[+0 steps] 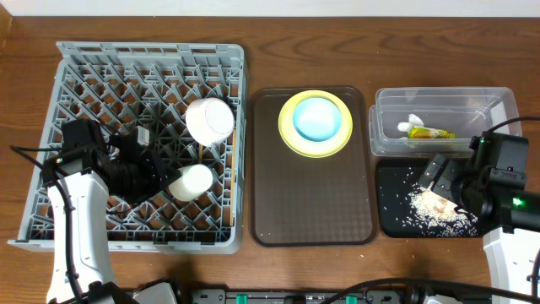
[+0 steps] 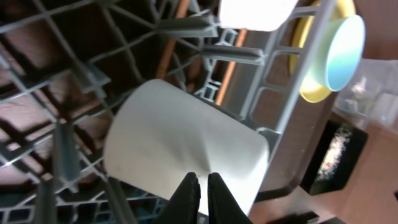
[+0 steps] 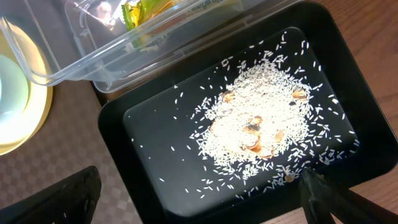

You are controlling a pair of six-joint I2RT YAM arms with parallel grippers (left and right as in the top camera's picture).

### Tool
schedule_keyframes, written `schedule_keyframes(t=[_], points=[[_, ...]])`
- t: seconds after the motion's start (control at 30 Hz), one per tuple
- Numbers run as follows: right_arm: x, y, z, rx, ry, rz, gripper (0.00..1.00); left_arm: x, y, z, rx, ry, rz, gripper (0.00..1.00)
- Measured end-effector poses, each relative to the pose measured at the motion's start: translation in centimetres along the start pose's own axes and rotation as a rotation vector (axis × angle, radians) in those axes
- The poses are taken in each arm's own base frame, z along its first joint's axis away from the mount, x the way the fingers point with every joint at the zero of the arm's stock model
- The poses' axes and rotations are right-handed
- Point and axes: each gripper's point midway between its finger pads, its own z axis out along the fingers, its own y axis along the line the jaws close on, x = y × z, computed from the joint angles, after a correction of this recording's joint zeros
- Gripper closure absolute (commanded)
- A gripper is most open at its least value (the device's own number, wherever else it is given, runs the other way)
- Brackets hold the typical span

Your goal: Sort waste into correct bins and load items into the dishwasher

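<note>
The grey dish rack (image 1: 84, 76) fills the left. A white bowl (image 1: 209, 119) and a small white cup (image 1: 194, 181) lie in it. My left gripper (image 1: 160, 179) is shut on the cup (image 2: 186, 130) at its near edge (image 2: 203, 186). Two thin chopsticks (image 2: 227, 74) show among the rack bars. The light blue bowl (image 1: 316, 118) sits on the yellow plate (image 1: 291, 139). The clear tub (image 1: 439, 91) holds the yellow-green wrapper (image 1: 429, 133) and a white scrap (image 1: 411, 122). Rice crumbs (image 3: 261, 118) lie in the black tray (image 3: 155, 124). My right gripper (image 3: 208, 199) is open and empty above that tray's near edge.
The plate and bowl stand at the far end of a brown serving tray (image 1: 312, 203) between the rack and the bins. The tub and black tray (image 1: 396, 215) sit one behind the other at the right. The table's front edge runs close below the rack.
</note>
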Motion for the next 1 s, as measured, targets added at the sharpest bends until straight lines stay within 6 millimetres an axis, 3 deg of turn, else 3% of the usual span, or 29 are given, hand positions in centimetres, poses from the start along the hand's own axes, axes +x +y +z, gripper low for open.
schedule_keyframes(t=[0.3, 0.47, 0.63, 0.83, 1.0], points=[[0.0, 0.0, 0.0, 0.000, 0.000, 0.000, 0.01, -0.6, -0.7, -1.3, -0.021, -0.043, -0.032, 0.91], [0.0, 0.0, 0.0, 0.000, 0.000, 0.000, 0.01, 0.7, -3.3, -2.3, -0.001, -0.079, 0.064, 0.92], [0.0, 0.0, 0.0, 0.000, 0.000, 0.000, 0.01, 2.7, -6.1, -1.6, -0.015, -0.048, 0.175, 0.92], [0.0, 0.0, 0.0, 0.000, 0.000, 0.000, 0.01, 3.6, -5.3, 0.2, -0.179, -0.012, 0.204, 0.92], [0.0, 0.0, 0.0, 0.000, 0.000, 0.000, 0.01, 2.5, -3.3, 1.5, -0.298, 0.002, 0.177, 0.92]])
